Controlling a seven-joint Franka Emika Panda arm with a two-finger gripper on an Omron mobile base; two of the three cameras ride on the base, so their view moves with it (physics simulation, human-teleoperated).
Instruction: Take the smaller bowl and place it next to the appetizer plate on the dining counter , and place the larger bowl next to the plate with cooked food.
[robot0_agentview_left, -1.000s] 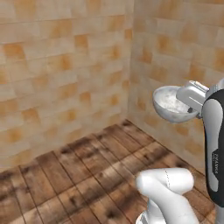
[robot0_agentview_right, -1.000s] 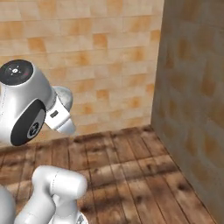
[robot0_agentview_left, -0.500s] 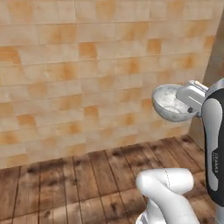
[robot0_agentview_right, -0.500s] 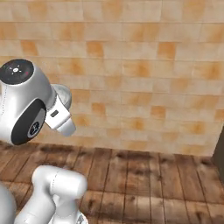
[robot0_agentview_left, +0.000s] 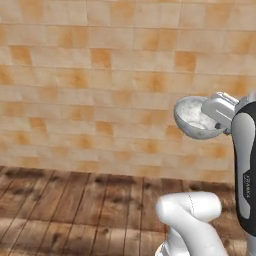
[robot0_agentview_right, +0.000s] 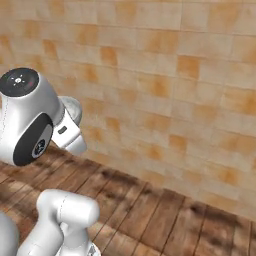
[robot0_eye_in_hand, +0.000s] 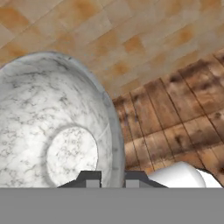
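Both base cameras look forward from behind the arm, one from each side, sharing the orange tiled wall (robot0_agentview_left: 100, 90) and the plank floor (robot0_agentview_left: 75, 210) at its foot. The hand camera sits tight against the smaller bowl (robot0_eye_in_hand: 57, 131), with the same wall beyond its rim.

- The arm (robot0_agentview_left: 192, 220) is white, smooth and shiny, with fat round bends like elbows.
- One long part (robot0_agentview_left: 245, 180) has a dark grey side panel with small white letters on it.
- A big round joint (robot0_agentview_right: 25, 117) has a black cap on top with tiny light dots, and a dark oval patch on its side.
- The hand (robot0_agentview_left: 218, 109) is a pale grey block.
- Two small dark finger tips (robot0_eye_in_hand: 89, 178) are square, each with a little grey pad.
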